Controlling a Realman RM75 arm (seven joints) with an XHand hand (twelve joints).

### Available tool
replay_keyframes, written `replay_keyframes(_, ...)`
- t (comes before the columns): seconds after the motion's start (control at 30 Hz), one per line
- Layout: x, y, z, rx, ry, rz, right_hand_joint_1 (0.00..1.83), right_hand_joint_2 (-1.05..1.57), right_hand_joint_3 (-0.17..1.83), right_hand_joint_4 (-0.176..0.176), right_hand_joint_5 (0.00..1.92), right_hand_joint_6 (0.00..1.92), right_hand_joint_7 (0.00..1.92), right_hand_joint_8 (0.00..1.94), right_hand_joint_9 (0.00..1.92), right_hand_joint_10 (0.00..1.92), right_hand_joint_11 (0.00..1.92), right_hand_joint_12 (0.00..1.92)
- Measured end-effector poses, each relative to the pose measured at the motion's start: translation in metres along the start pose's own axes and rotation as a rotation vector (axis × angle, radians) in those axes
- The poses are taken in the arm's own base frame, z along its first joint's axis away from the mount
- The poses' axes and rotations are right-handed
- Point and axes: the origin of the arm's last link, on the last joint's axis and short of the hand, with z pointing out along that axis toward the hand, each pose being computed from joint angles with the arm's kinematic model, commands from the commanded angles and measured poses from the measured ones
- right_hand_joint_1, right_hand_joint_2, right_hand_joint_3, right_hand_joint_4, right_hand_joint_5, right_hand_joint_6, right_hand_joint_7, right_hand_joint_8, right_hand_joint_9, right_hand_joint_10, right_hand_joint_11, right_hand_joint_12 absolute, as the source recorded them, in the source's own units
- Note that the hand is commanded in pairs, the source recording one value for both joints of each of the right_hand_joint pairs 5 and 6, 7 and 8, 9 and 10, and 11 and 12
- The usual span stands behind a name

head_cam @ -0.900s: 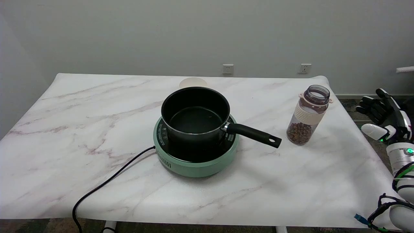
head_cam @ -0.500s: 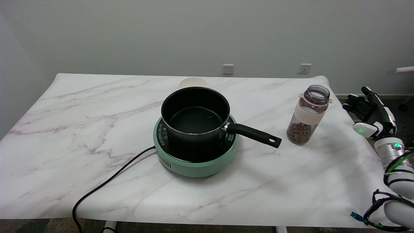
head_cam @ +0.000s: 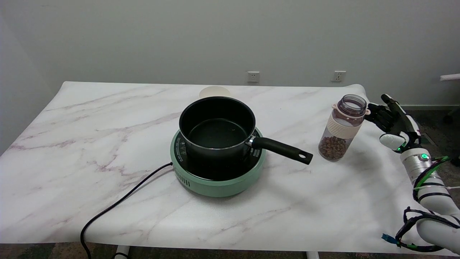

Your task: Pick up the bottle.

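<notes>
A clear bottle stands upright on the marble table, right of centre. It has no cap, a cream band round its middle and brown pellets in its lower part. My right hand hovers just right of the bottle near its top, fingers spread and empty. No gap shows between the fingertips and the bottle's neck.
A black saucepan sits on a green hotplate at the table's middle, its handle pointing toward the bottle. The hotplate's black cord runs off the front edge. A cream lid lies behind the pan.
My right hand has moved left from beyond the table's right edge, closing in on the bottle. The bottle and pan have not moved.
</notes>
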Motion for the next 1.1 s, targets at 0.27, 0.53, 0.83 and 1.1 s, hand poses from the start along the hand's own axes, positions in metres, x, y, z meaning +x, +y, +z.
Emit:
replay_keyframes(0.27, -0.016, -0.002, 0.004, 0.007, -0.042, 0.023, 1.16, -0.86, 0.86, 0.000, 0.19, 0.19, 0.55, 0.55, 0.53, 0.53, 0.58, 0.58)
replay_keyframes(0.53, -0.030, -0.003, 0.006, 0.006, -0.085, 0.026, 1.15, -0.83, 0.84, 0.000, 0.20, 0.20, 0.56, 0.56, 0.54, 0.54, 0.59, 0.59)
replay_keyframes(0.83, -0.043, -0.002, 0.006, 0.001, -0.136, 0.008, 1.15, -0.80, 0.81, 0.000, 0.22, 0.22, 0.57, 0.57, 0.55, 0.55, 0.59, 0.59)
replay_keyframes(1.1, -0.054, -0.001, 0.006, -0.001, -0.175, -0.003, 1.14, -0.78, 0.82, 0.000, 0.22, 0.22, 0.57, 0.57, 0.55, 0.55, 0.59, 0.59)
